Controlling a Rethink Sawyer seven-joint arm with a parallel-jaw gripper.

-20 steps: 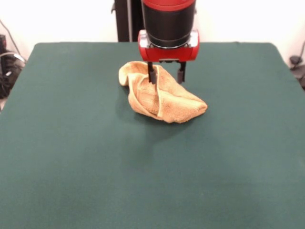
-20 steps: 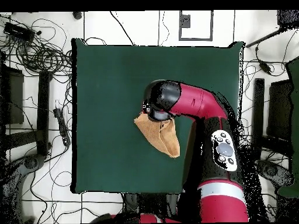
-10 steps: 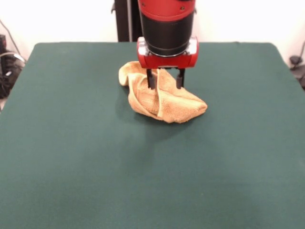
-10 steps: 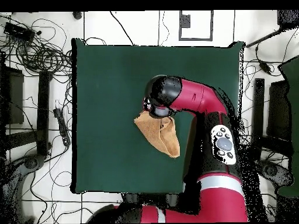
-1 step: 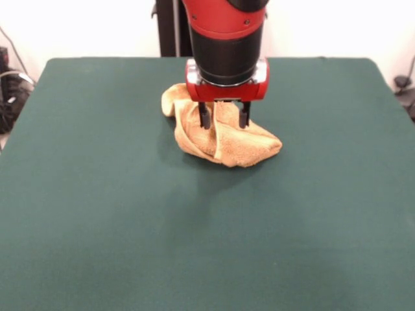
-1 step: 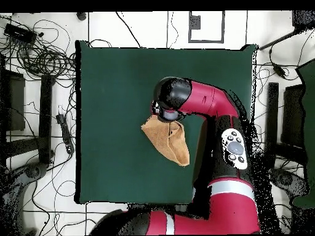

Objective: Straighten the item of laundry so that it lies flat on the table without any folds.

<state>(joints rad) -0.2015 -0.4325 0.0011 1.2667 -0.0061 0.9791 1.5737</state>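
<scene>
The item of laundry [image 5: 224, 139] is a golden yellow-orange towel, crumpled into a folded heap on the dark green table [image 5: 97, 214], a little toward the far side of centre. My gripper [image 5: 224, 121] hangs straight over the heap, open, with its two dark fingers astride a raised fold; the fingertips [image 5: 204, 123] are still above the cloth. In the overhead view the towel [image 6: 172, 144] pokes out from under the red arm's wrist [image 6: 169, 98], which hides the gripper.
Cables and dark equipment [image 6: 37, 55] lie on the floor beside the table's left edge in the overhead view. The red arm [image 6: 231, 147] reaches in along the table's right side.
The gripper has dropped lower over the towel and shifted slightly toward the front. The towel's shape has not changed.
</scene>
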